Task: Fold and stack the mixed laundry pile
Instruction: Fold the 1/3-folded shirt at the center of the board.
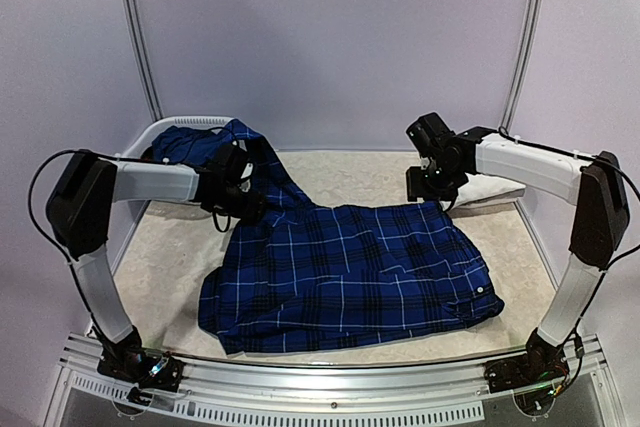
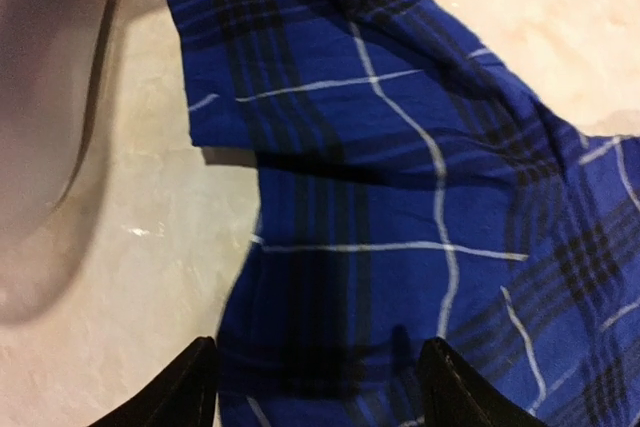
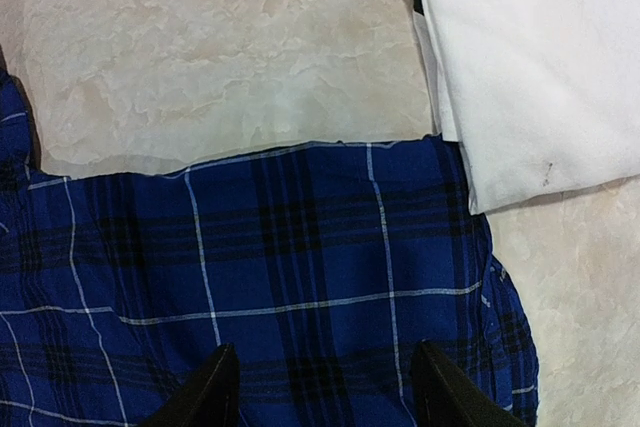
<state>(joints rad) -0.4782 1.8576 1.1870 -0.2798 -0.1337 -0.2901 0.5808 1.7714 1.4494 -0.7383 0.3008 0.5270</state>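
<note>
**Navy plaid shirt (image 1: 350, 267): spread on table (image 1: 170, 267)**

Lies flat mid-table, one strip reaching the white basket (image 1: 175, 125) at back left. Folded white trousers (image 3: 540, 67) sit just beside its back right corner. Left gripper (image 2: 318, 345) and right gripper (image 3: 325, 347) are above the cloth, jaws apart, holding nothing.

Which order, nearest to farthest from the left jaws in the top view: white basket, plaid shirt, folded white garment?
1. Plaid shirt: its sleeve lies directly under the left jaws.
2. White basket: just behind them, in the far-left corner.
3. Folded white garment: farthest, over on the far right side.
</note>
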